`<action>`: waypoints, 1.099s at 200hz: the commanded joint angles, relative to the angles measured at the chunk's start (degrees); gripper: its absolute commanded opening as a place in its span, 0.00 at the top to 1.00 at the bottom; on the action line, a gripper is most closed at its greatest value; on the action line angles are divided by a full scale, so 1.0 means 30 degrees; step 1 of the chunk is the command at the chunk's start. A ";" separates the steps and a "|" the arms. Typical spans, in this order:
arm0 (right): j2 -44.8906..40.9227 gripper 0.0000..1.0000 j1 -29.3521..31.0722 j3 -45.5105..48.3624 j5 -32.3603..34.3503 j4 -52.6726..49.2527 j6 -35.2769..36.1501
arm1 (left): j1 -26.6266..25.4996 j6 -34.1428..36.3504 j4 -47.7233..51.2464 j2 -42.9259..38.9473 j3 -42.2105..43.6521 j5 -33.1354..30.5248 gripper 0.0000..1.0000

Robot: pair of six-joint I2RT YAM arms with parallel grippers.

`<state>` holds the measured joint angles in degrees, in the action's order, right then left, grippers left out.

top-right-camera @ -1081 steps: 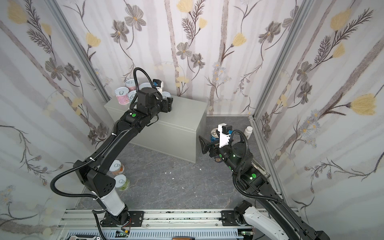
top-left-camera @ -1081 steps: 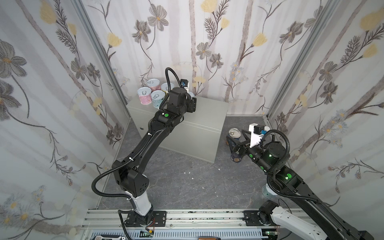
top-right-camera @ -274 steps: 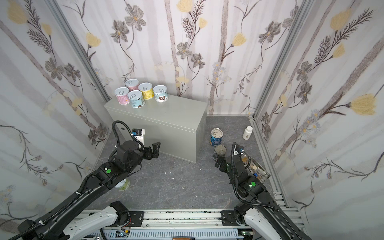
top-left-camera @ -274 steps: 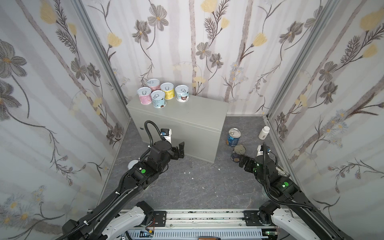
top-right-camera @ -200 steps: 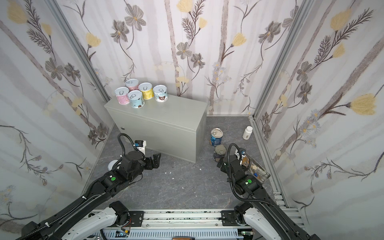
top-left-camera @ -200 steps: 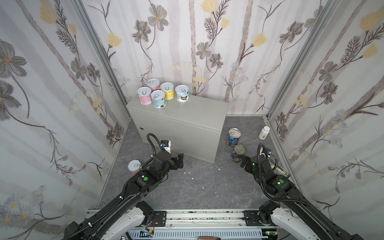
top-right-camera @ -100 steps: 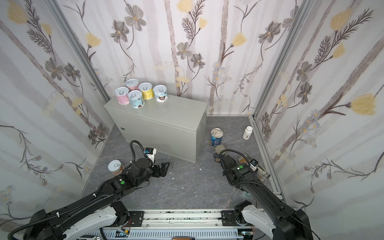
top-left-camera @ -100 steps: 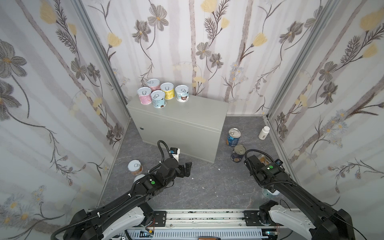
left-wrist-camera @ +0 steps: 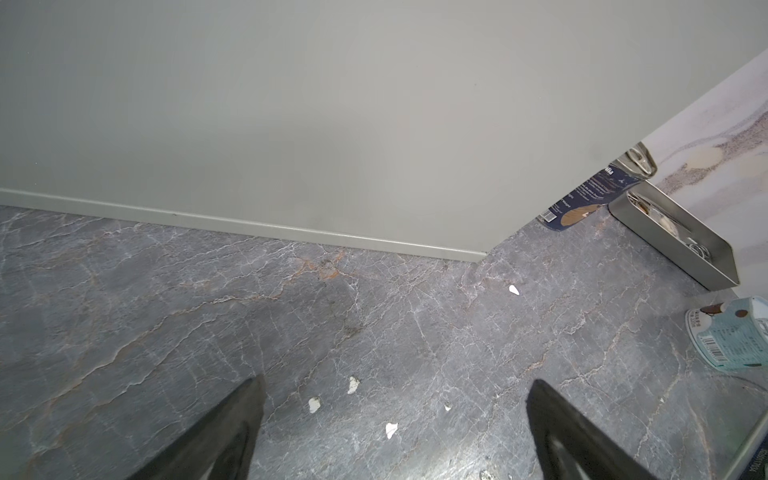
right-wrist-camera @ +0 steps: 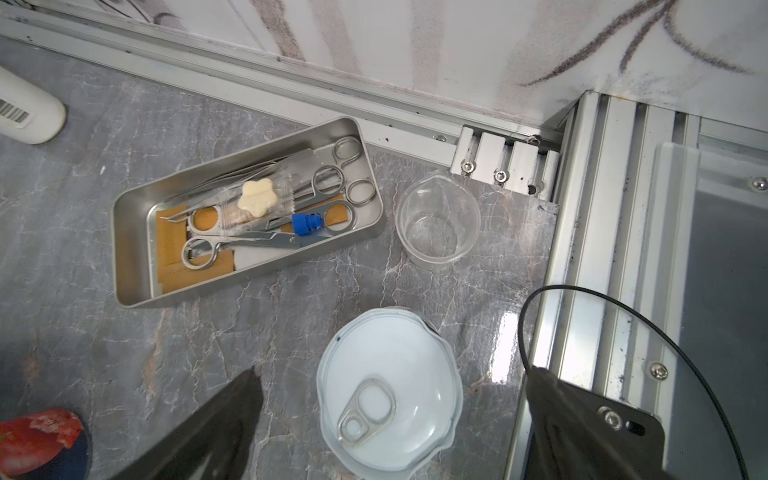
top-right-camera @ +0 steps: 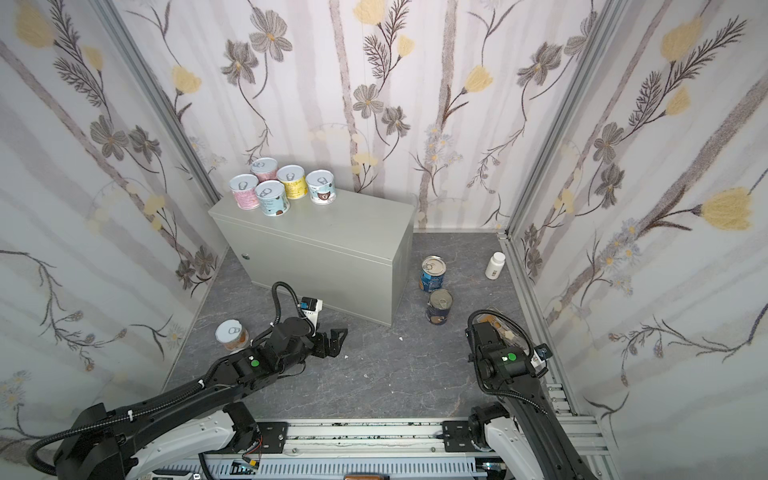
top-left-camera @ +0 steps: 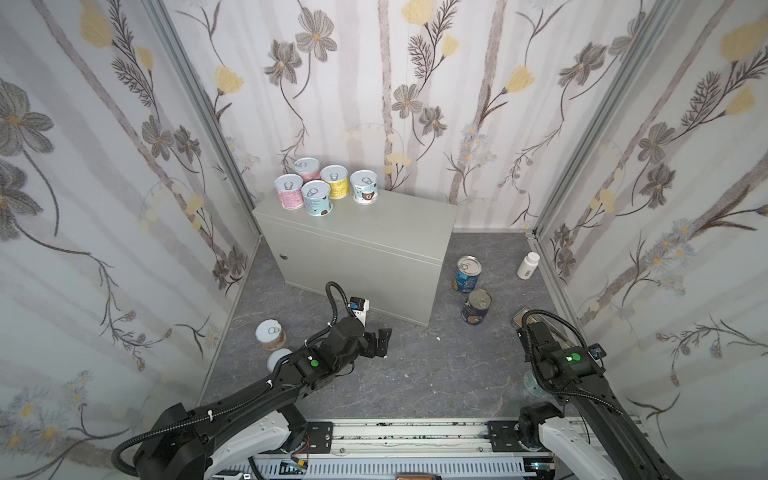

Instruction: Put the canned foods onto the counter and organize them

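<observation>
Cans stand on two levels: five short cans are bunched at the far left corner of the grey worktop, and others stand on the floor. The one the next move turns on is a pale-lidded pull-tab can, upright on the floor on the right arm's side, its lid facing straight up at the right wrist camera. The right pincer hangs over it, wide open and holding nothing. Seen from the wrist, the lid lies between the two fingers, but the pincer's reach is tilted to the can's upright axis and it must turn more upright or come in at a slant. A tin of scissors and a clear cup sit just beyond the can, apart from it. The left pincer is also open and empty, low over the floor facing the worktop's front and well apart from this can, so the right arm is plainly the nearer
</observation>
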<state>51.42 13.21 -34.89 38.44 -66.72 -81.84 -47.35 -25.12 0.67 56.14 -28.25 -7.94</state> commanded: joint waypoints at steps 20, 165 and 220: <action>-0.0120 0.00 -0.0791 0.0057 -0.0373 0.1401 0.0871 | -0.0189 -0.0191 -0.0889 0.0238 -0.0117 -0.0076 0.00; 0.1624 0.00 -0.2485 0.2225 -0.4801 0.7111 0.3371 | -0.0391 -0.0043 -0.0896 0.1030 -0.0415 -0.0023 0.00; 0.2579 0.00 -0.2488 0.2139 -0.5381 0.8213 0.4253 | -0.0380 -0.0042 -0.0911 0.1267 -0.0501 -0.0098 0.00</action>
<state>57.95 5.67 -28.69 30.06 -46.13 -68.66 -48.42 -25.32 -0.58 59.86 -29.19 -7.73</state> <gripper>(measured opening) 0.996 0.996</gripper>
